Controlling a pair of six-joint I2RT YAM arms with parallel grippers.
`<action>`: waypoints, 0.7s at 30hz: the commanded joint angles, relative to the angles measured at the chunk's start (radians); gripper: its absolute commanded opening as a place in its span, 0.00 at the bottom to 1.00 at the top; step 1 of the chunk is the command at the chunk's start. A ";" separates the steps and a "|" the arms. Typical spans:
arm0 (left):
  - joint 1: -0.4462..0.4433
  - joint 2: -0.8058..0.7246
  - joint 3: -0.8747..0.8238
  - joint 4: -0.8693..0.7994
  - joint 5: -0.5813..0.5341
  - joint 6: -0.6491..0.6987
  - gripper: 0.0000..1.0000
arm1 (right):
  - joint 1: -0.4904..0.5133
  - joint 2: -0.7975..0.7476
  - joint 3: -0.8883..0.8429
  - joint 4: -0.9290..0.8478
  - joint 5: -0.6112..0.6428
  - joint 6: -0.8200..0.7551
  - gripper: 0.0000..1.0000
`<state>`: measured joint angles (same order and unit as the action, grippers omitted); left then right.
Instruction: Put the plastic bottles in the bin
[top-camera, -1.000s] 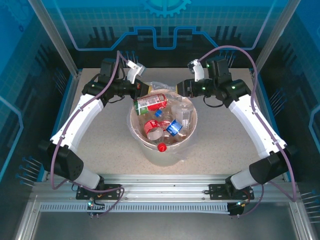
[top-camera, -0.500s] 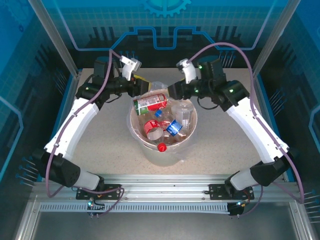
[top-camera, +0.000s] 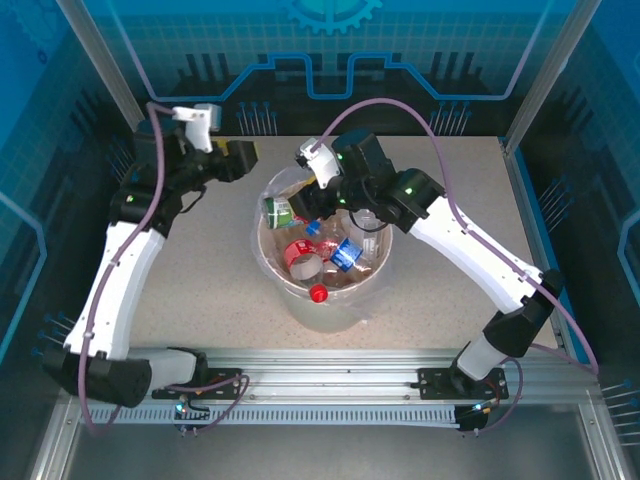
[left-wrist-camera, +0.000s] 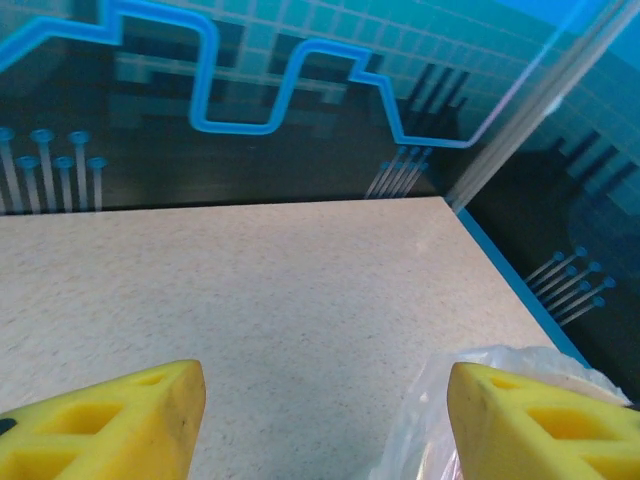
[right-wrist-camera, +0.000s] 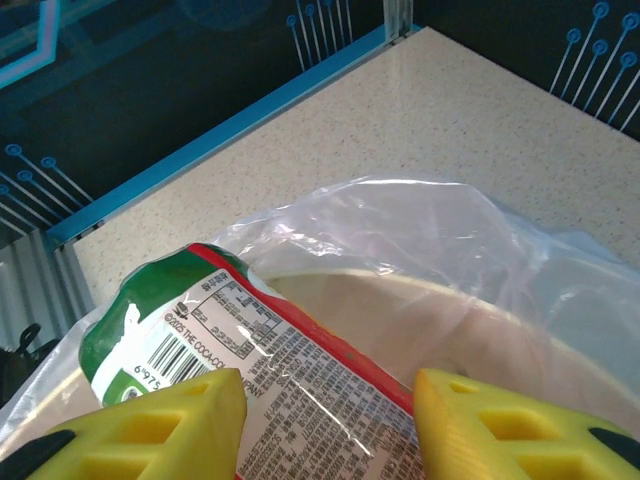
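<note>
Left gripper (left-wrist-camera: 322, 390) was spread wide and empty, over bare table (left-wrist-camera: 250, 270), just beside the plastic liner (left-wrist-camera: 420, 410). Right gripper (right-wrist-camera: 330, 385) was partly parted. Its tips sat either side of the green bottle (right-wrist-camera: 140, 330), which lay on the liner at the far-left rim of the bin (right-wrist-camera: 470, 320); couldn't tell pinch from mere contact. Other bottles (top-camera: 300, 257) lay inside the bin.

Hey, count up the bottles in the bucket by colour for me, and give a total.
Green bottle: 1
Red-label bottles: 2
Blue-label bottle: 1
Clear bottle: 1
Total: 5 told apart; the red cap at the front may be a sixth.
</note>
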<state>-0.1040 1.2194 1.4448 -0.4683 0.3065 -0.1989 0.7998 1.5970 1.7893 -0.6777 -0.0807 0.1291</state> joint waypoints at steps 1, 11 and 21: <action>0.013 -0.082 -0.071 -0.034 -0.029 -0.065 0.66 | 0.030 -0.004 -0.064 -0.007 0.037 -0.010 0.49; 0.013 -0.205 -0.241 -0.070 -0.034 -0.121 0.66 | -0.001 -0.041 -0.057 -0.005 0.039 -0.021 0.50; 0.015 -0.199 -0.310 -0.023 -0.258 -0.087 0.76 | -0.138 -0.086 0.083 -0.031 -0.015 -0.034 0.56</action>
<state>-0.0944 1.0321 1.1633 -0.5213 0.1738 -0.2882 0.7147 1.5494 1.8587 -0.6727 -0.0807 0.1066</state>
